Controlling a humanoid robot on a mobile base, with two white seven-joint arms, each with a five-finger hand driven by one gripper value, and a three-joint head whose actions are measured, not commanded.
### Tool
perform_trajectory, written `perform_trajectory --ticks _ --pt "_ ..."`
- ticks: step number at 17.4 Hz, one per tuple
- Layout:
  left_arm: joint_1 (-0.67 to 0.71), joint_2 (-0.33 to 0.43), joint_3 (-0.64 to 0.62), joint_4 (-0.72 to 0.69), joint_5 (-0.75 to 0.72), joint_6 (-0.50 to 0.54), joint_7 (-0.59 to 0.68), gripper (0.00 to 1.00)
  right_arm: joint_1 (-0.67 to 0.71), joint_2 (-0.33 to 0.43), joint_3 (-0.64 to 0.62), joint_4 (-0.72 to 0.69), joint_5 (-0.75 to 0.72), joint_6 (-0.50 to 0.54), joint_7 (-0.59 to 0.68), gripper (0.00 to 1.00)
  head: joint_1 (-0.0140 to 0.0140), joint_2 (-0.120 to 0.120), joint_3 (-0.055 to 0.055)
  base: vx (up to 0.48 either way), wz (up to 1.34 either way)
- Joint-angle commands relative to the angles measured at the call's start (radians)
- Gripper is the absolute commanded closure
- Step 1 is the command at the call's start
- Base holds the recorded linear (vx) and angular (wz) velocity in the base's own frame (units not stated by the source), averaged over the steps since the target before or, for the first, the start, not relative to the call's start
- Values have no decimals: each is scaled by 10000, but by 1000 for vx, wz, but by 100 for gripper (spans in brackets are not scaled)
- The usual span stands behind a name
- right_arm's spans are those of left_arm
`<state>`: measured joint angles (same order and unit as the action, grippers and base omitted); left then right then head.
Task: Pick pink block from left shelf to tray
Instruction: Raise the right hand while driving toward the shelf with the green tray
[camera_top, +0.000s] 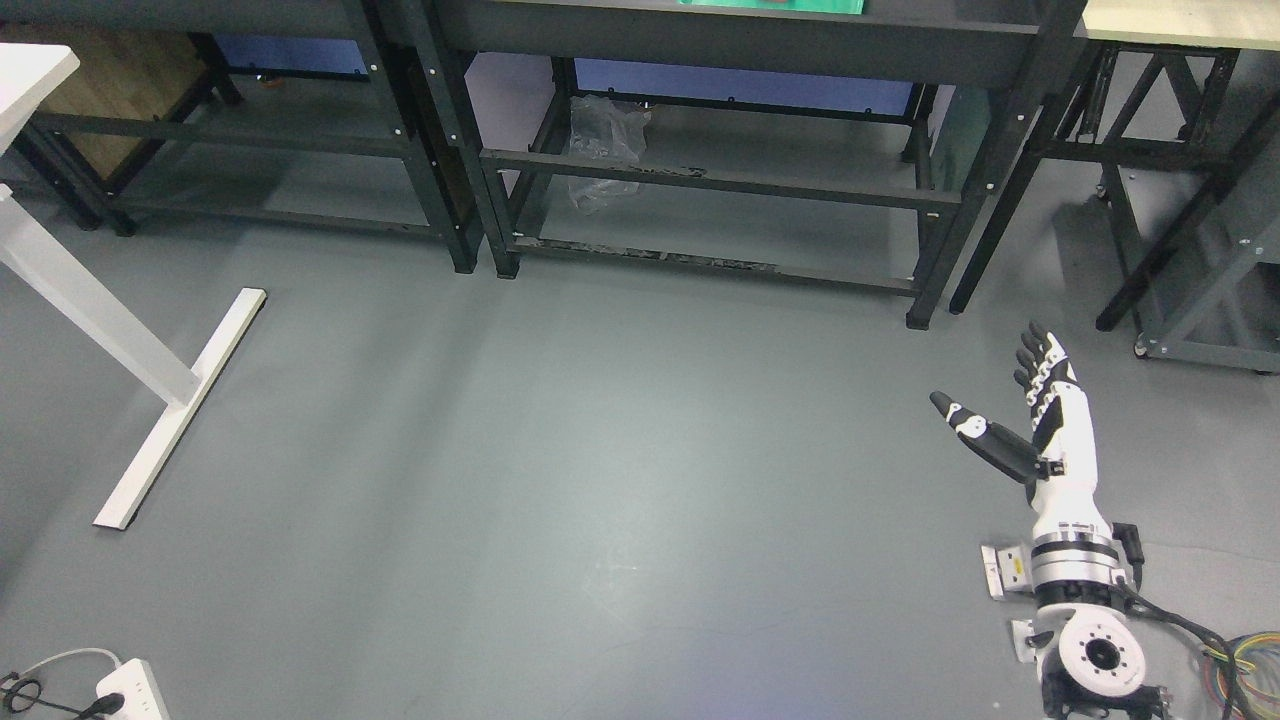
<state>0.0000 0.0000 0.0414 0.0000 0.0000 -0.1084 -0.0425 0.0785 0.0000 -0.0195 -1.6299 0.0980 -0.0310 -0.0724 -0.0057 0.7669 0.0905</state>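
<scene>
My right hand (995, 395) reaches up from the lower right over the grey floor. Its fingers (1040, 365) are stretched out and the thumb is spread to the left; it holds nothing. No pink block shows in this view. A green tray edge (770, 6) shows at the top, on the dark shelf unit (720, 180) ahead. My left arm is out of view.
Dark metal shelf frames (250, 140) stand across the back, with a crumpled clear plastic bag (600, 150) under the middle one. A white table leg and foot (180, 400) stand at the left. A white power strip (125, 690) lies at the bottom left.
</scene>
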Motion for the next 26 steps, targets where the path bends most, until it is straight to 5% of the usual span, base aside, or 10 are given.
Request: perform_trajectory --ticks 1,10,14,16,26 --pt "-215 175 0 -175 -15 -5 -4 0 135 -174 -204 -23 -14 -12 3 0 0 0 0 0 0" --pt "-215 175 0 -175 -15 -5 -4 0 44 -174 -295 -8 565 -393 -59 0 0 0 0 0 0" --pt "-215 175 0 -175 -15 -5 -4 0 -186 -366 -221 -38 7452 -503 -395 11 0 0 0 0 0" --pt "-215 175 0 -175 -15 -5 -4 0 -202 -475 -21 -84 9582 -457 -411 11 0 0 0 0 0" --pt "-215 175 0 -175 -15 -5 -4 0 74 -552 409 -499 9574 -1132 -519 0 0 0 0 35 22"
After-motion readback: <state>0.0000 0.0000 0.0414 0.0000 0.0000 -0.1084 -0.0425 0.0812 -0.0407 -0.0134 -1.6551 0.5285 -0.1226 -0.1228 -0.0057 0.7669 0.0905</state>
